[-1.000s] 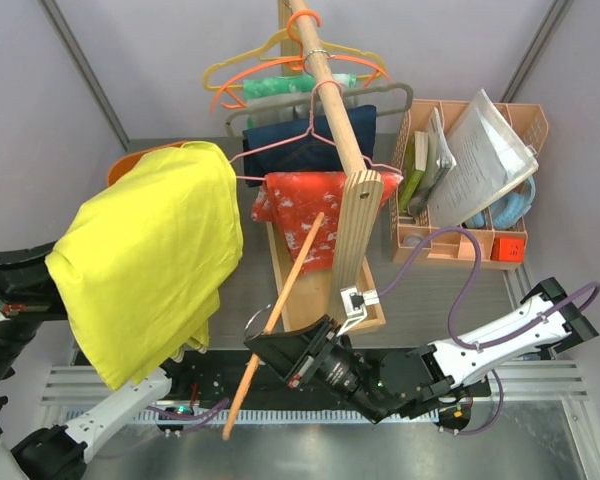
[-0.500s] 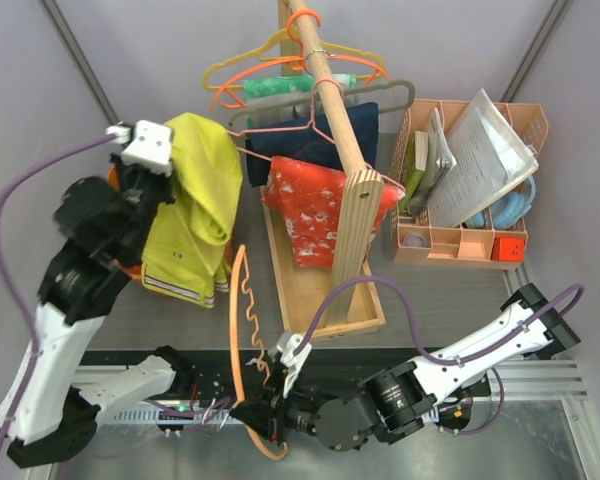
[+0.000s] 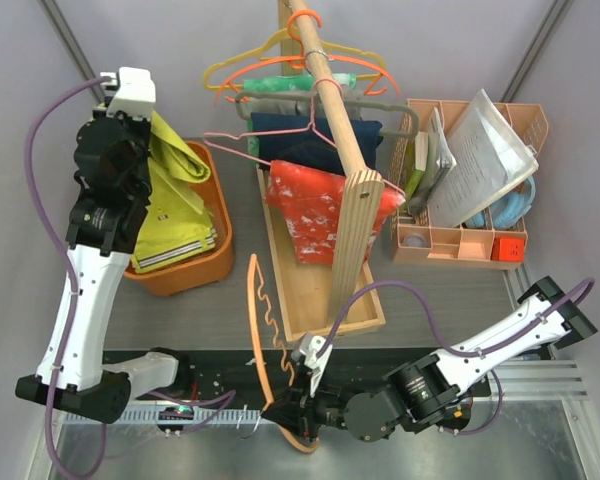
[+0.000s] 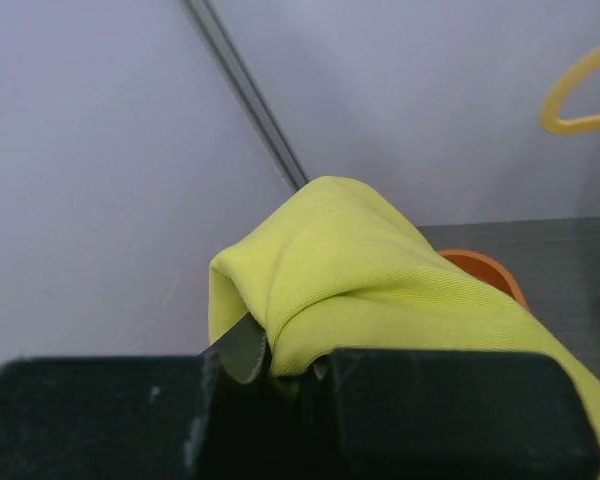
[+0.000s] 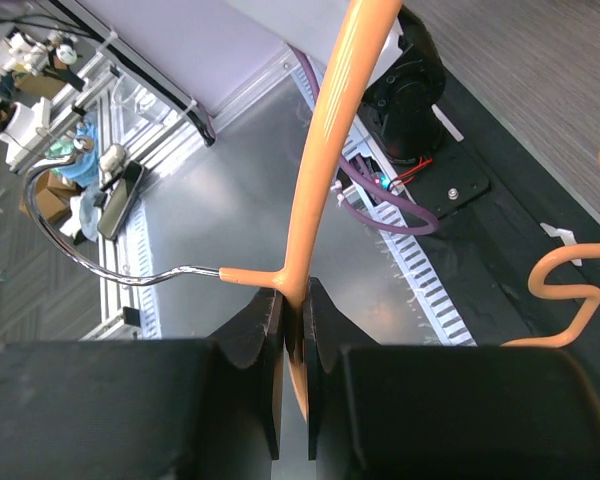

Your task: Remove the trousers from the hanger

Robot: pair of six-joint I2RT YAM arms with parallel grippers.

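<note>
Left gripper [image 4: 290, 365]: I have it clamped on a fold of the trousers [image 4: 380, 280], raised over the orange tub [image 3: 205, 270] at the left of the worktop [image 3: 180, 310]. The lower folds of the trousers lie inside the tub.

Right gripper [image 5: 293, 330]: I have it closed on the hanger [image 5: 325, 170] where hook meets body, low at the near edge. The trousers are off the hanger and well apart from it.
</note>
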